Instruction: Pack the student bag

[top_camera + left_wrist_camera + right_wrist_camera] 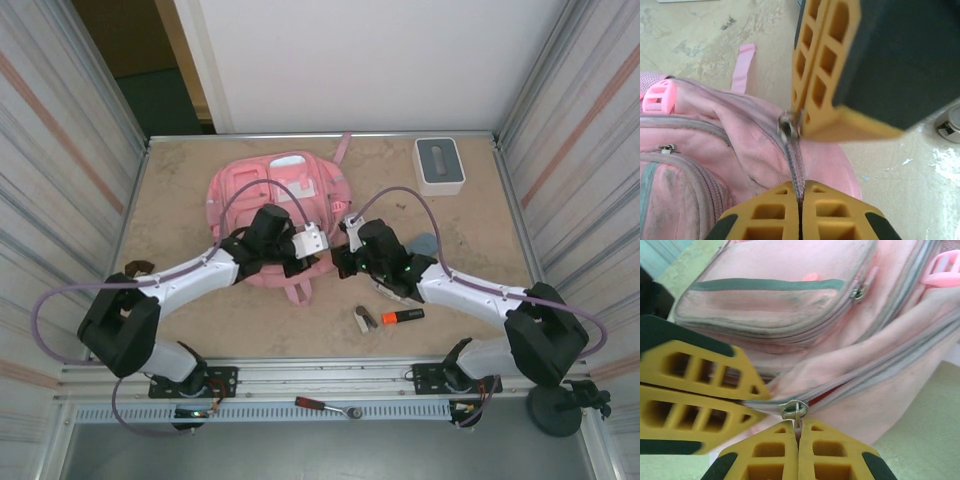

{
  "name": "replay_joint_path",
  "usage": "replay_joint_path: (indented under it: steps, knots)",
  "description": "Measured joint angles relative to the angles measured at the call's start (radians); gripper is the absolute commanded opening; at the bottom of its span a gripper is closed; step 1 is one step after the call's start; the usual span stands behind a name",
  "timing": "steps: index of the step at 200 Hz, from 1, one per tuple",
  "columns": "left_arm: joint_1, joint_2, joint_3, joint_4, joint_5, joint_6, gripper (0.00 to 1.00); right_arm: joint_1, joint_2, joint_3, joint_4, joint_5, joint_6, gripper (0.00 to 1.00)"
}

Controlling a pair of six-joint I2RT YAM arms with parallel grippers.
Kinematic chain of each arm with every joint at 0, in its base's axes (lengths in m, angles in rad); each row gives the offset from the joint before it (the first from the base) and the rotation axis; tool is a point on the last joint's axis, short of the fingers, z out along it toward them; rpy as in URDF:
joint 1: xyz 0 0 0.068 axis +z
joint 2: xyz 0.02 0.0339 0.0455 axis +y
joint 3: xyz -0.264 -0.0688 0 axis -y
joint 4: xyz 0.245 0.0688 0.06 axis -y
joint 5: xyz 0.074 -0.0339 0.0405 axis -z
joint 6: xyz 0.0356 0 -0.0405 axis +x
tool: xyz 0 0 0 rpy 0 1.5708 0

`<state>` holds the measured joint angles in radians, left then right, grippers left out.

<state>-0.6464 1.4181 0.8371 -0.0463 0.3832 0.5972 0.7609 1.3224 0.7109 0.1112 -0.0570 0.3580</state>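
Observation:
The pink student bag (262, 186) lies flat on the table's left-centre, and both arms meet at its near right edge. My left gripper (801, 194) is shut on the grey zipper seam of the bag (700, 165), just below the metal slider (787, 125). My right gripper (799, 427) is shut on the small pull tab hanging from that slider (795, 409). Behind the slider the zipper is slightly parted, with red showing inside. In the right wrist view the left gripper's yellow fingers (700, 370) pinch the seam to the left.
A white box with a grey top (439, 165) stands at the back right. An orange highlighter (403, 316) and a small grey-white item (366, 319) lie near the front, right of centre. A grey-blue object (425, 243) sits behind the right arm. Metal walls close both sides.

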Motion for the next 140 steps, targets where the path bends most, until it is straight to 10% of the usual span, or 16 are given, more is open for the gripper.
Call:
replay_joint_path:
  steps: [78, 140]
  knots:
    - [0.264, -0.291, -0.254, 0.135, 0.389, -0.053, 0.00, -0.269, 0.284, 0.178, -0.032, -0.047, 0.027, 0.00]
    - [0.285, -0.251, -0.258, 0.145, 0.444, -0.062, 0.00, -0.387, 0.292, 0.222, -0.037, -0.108, 0.092, 0.72]
